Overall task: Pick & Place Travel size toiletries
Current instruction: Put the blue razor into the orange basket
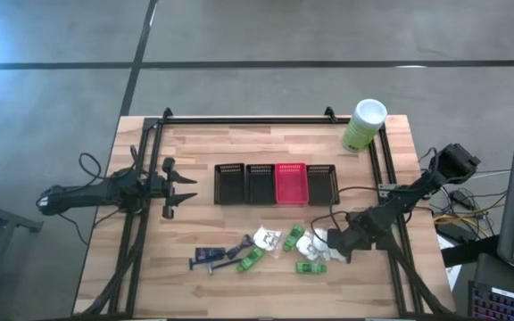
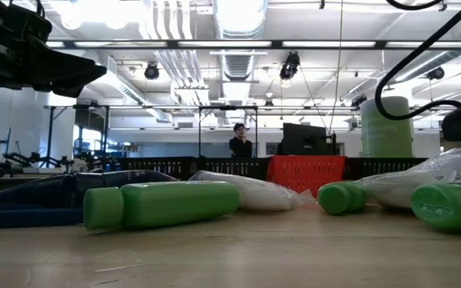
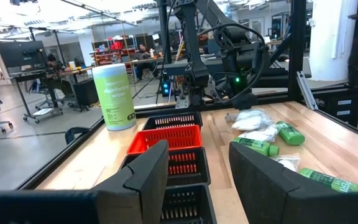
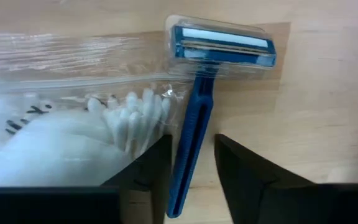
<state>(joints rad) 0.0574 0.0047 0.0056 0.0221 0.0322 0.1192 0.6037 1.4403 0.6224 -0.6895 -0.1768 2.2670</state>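
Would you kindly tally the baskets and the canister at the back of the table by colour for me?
Black baskets: 3
Red basket: 1
Pale-green canister with a white lid: 1
Total: 5

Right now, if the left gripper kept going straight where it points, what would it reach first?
Probably the row of mesh baskets: the left gripper, open, points along them, a black basket just ahead. Height above them is unclear.
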